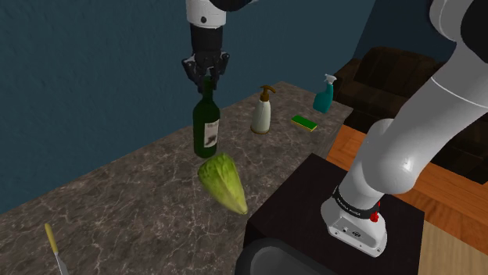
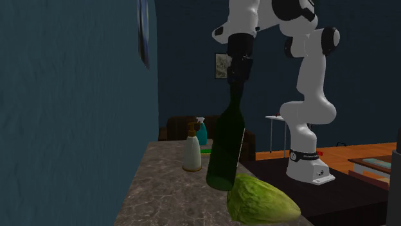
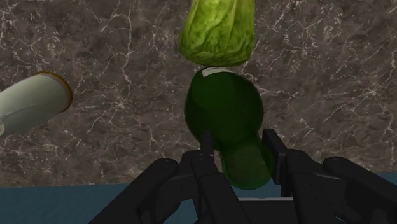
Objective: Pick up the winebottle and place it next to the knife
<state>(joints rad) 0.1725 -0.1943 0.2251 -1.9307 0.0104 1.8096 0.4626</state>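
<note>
1. The all-black two-finger gripper point(image 1: 206, 76) is clasping the neck of a dark green glass wine bottle with a white label point(image 1: 206, 125); the wrist view is showing its fingers point(image 3: 207, 145) pressing against both sides of the neck.
2. The wine bottle point(image 2: 226, 147) is hanging below the gripper point(image 2: 236, 77) over a dark, white-veined marble-patterned counter point(image 1: 141, 195). In the second exterior view it is leaning slightly. Whether its base is touching the counter I cannot tell.
3. A green, leafy head of lettuce point(image 1: 223, 181) is lying on its side just beside the bottle's base, on the stand's side of it.
4. A knife with a pale yellowish handle point(image 1: 53, 246) is lying at the shoulder view's lower left, well apart from the bottle.
5. A white soap dispenser with a brown pump point(image 1: 261, 113) is standing upright to the shoulder view's right of the bottle.
6. Beyond the dispenser, a flat green and yellow sponge point(image 1: 304, 123) is lying near an upright teal spray bottle point(image 1: 324, 95).
7. The arm is rising from a black box stand point(image 1: 297, 203).
</note>
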